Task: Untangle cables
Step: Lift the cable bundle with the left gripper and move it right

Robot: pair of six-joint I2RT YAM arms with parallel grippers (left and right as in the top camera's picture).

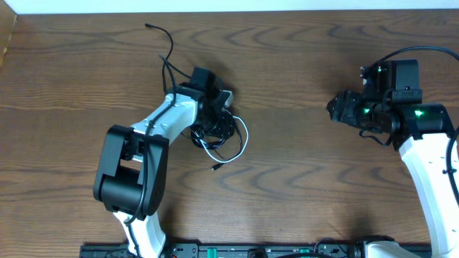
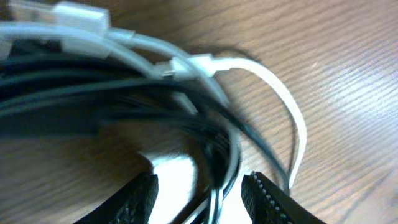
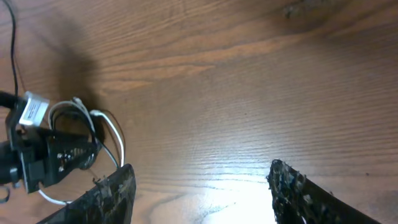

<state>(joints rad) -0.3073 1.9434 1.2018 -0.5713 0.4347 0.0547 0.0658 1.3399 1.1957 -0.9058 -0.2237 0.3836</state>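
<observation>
The black cable (image 1: 169, 49) and the white cable (image 1: 244, 136) lie tangled in one bundle on the wooden table (image 1: 301, 165), left of centre. The black cable's free end trails toward the back of the table. My left gripper (image 1: 213, 120) is down on the bundle. In the left wrist view its fingers (image 2: 199, 199) are open, with strands of the black cable (image 2: 93, 93) and white cable (image 2: 292, 112) running between them, unclamped. A white plug (image 2: 199, 62) shows in the bundle. My right gripper (image 1: 336, 107) is open and empty (image 3: 199, 193), well right of the bundle (image 3: 106, 134).
The left arm's body (image 1: 133, 168) stretches from the front edge up to the bundle. The right arm (image 1: 430, 158) stands at the right edge. A small black plug end (image 1: 214, 167) lies just in front of the tangle.
</observation>
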